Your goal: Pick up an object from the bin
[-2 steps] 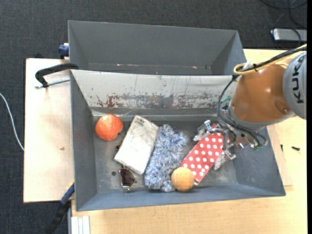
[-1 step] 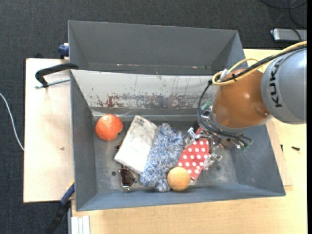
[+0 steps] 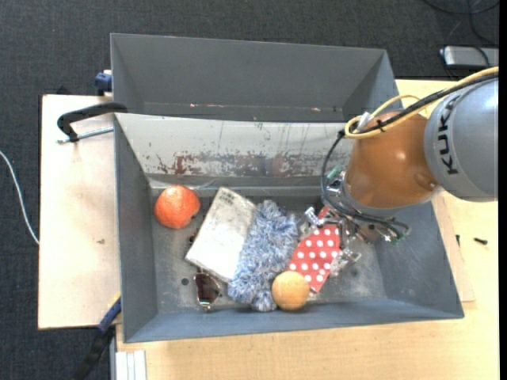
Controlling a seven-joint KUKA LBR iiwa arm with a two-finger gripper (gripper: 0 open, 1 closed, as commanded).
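Red polka-dot packet (image 3: 314,260) lies by the gripper (image 3: 342,242), whose opening cannot be told; being flat, it may slip.

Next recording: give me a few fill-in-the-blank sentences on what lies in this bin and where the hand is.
1. The hand is at the right edge of a red item patterned with white ____.
2. The fuzzy cloth between the white packet and the red item is ____ in colour.
3. Seen from the camera, the orange-red ball lies in the ____ part of the bin.
Missing words: dots; blue; left.
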